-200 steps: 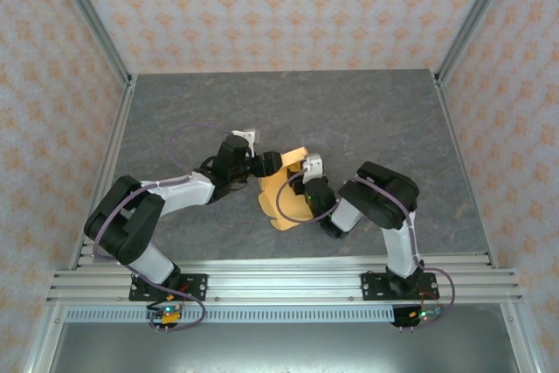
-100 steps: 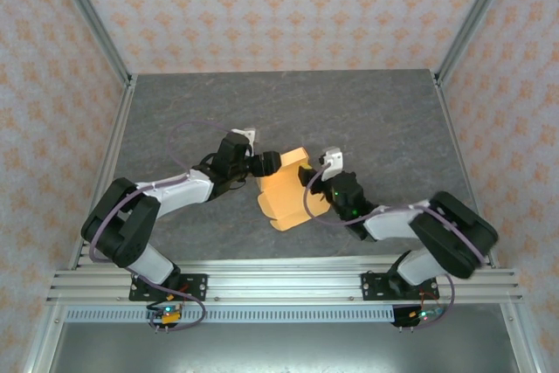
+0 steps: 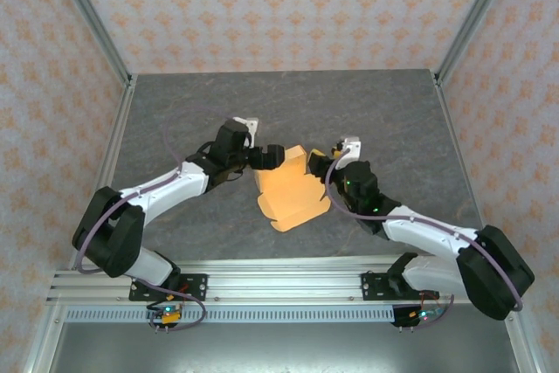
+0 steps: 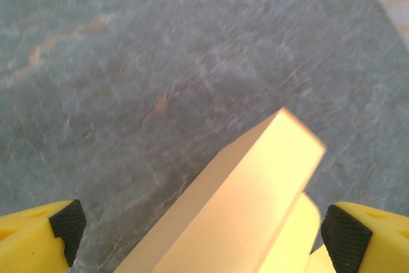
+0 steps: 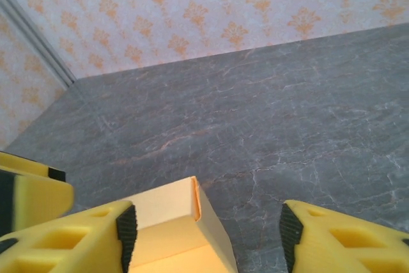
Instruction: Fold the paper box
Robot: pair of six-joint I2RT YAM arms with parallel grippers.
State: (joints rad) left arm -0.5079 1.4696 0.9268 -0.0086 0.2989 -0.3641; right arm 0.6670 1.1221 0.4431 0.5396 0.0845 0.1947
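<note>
Left gripper (image 4: pixel 206 225) and right gripper (image 5: pixel 208 228) gape astride our thin orange-yellow cardboard paper box (image 3: pixel 288 194); light, easily creased, so we'd pinch flap edges.

Grey marbled tabletop (image 3: pixel 367 111) — patterned wallpaper walls (image 3: pixel 279 6), aluminium corner posts (image 3: pixel 88 10), front rail (image 3: pixel 279 284).

The paper box (image 3: pixel 288 200) is thin, smooth, matt tan-orange card; the table (image 3: pixel 376 111) beyond the fingertips looks like dull grey veined stone; the left gripper (image 4: pixel 206 228) has fingers (image 4: pixel 29 238) of satin yellow plastic, tipped with black, finely grained pads (image 4: pixel 345 238).
</note>
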